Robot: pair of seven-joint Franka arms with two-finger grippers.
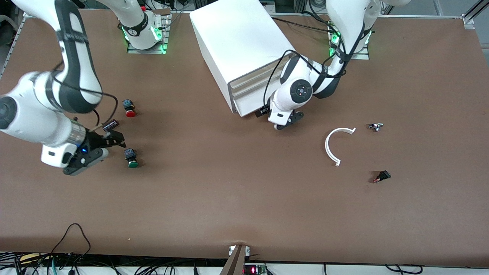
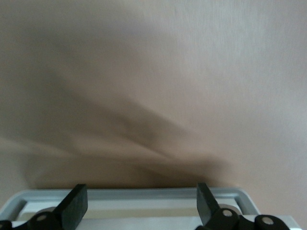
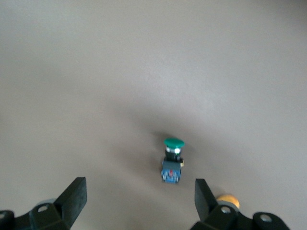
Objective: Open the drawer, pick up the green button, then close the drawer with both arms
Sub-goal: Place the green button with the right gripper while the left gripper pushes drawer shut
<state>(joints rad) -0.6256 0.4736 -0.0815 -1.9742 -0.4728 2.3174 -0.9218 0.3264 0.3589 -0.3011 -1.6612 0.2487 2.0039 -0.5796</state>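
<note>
The green-capped button [image 1: 132,158] lies on the brown table toward the right arm's end, outside the cabinet. In the right wrist view it [image 3: 173,163] sits just ahead of the fingers. My right gripper [image 1: 118,139] [image 3: 139,187] is open and empty, well above the table beside the button. The white cabinet [image 1: 237,42] stands near the arms' bases. My left gripper [image 1: 263,111] [image 2: 141,191] is open at the lowest drawer [image 1: 250,107], whose pale front edge [image 2: 139,201] lies between the fingers. The drawer's inside is hidden.
A red-capped button [image 1: 130,108] lies farther from the front camera than the green one. A yellow cap [image 3: 226,199] shows by one right finger. Toward the left arm's end lie a white curved strip [image 1: 333,147], a small metal part [image 1: 376,126] and a small black part [image 1: 382,176].
</note>
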